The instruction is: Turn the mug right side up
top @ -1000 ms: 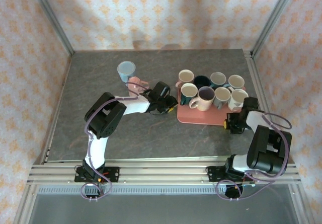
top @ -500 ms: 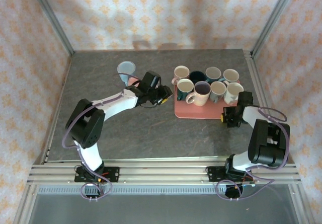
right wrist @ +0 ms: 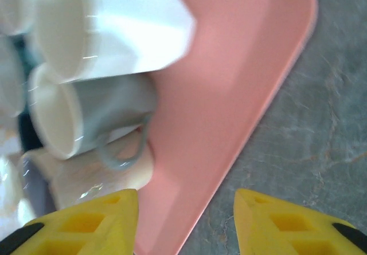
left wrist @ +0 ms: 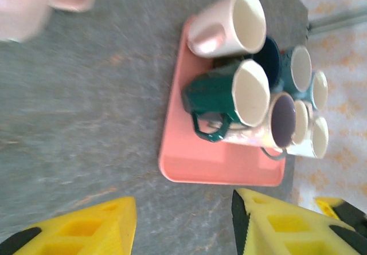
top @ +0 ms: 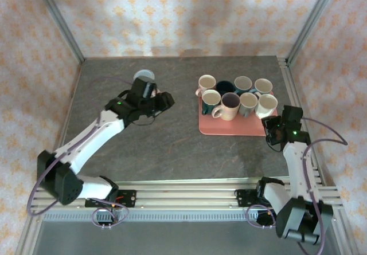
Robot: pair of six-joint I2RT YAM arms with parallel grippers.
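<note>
Left end effector is hovering released and empty, pale pink mug sitting on the counter just far-left of it, clear of the tray; right end effector is hovering released over the tray's corner, well apart from the mug.

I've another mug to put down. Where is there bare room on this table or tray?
Free: the table between the left gripper and the pink tray, the whole near stretch of table before both, and the tray's near strip. Crowded: the tray's far half, packed with eight mugs.
</note>
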